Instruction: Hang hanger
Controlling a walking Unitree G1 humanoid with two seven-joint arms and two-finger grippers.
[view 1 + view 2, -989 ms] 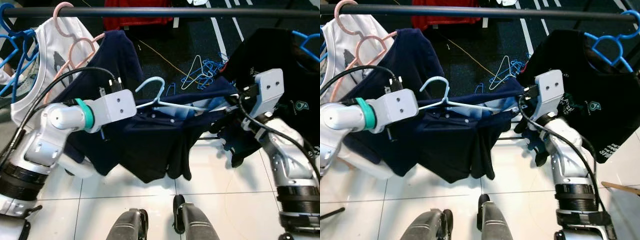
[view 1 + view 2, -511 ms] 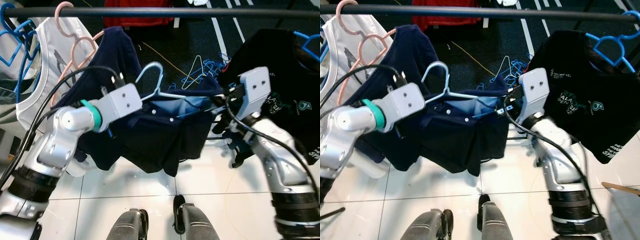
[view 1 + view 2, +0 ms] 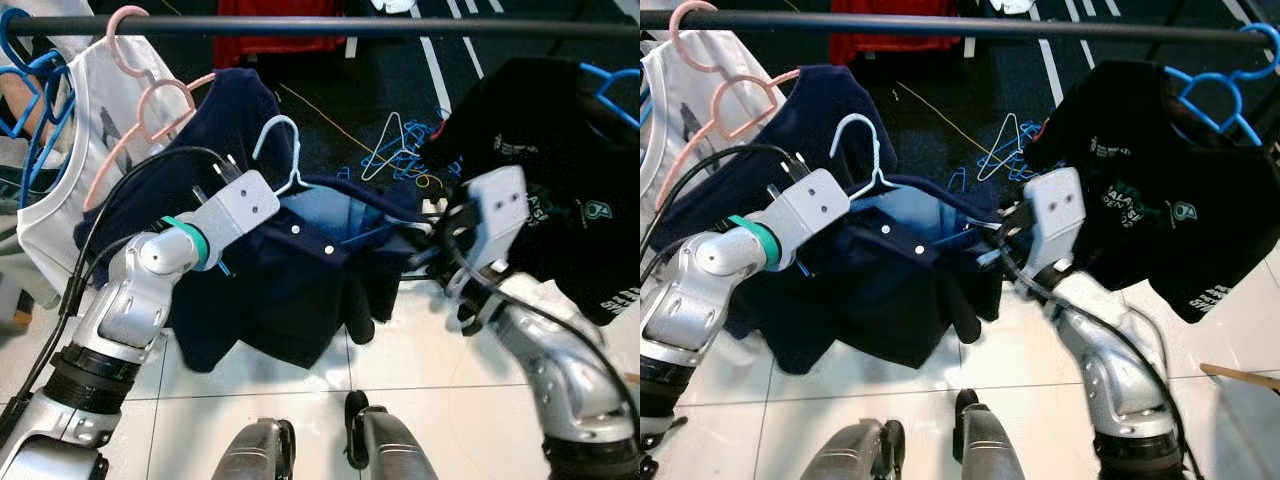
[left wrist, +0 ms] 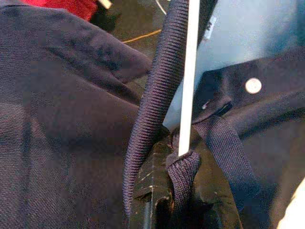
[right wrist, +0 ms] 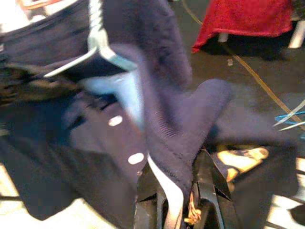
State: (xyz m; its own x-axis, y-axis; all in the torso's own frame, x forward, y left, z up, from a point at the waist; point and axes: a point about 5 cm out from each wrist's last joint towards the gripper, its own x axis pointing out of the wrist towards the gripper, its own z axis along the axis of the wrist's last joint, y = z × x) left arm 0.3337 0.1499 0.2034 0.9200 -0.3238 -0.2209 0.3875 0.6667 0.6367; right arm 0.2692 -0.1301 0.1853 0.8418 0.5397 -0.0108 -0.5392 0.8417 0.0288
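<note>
The left gripper (image 4: 178, 191) is closed on one shoulder of the pale blue hanger (image 3: 283, 160), pinching the wire and a fold of the navy shirt (image 3: 290, 290) draped on it. The right gripper (image 5: 178, 200) is clamped on the other shoulder, again with cloth caught between its fingers. The hanger sits between the two, its hook rising just above the left gripper and below the black rail (image 3: 330, 25).

The main risk, I judge, is the hook missing the rail or going on crooked: the hanger is tilted, and the shirt's weight hangs low between the arms. With cloth in both grips, the wire could slip or the collar slide off one shoulder during the lift.

Room is decent straight above the hook, where the rail looks bare. Beyond the left gripper hang another navy garment (image 3: 235, 105) and pink hangers (image 3: 150, 95) with a white top (image 3: 85, 120); beyond the right gripper a black T-shirt (image 3: 560, 150) crowds close, so sideways drift there could snag.
</note>
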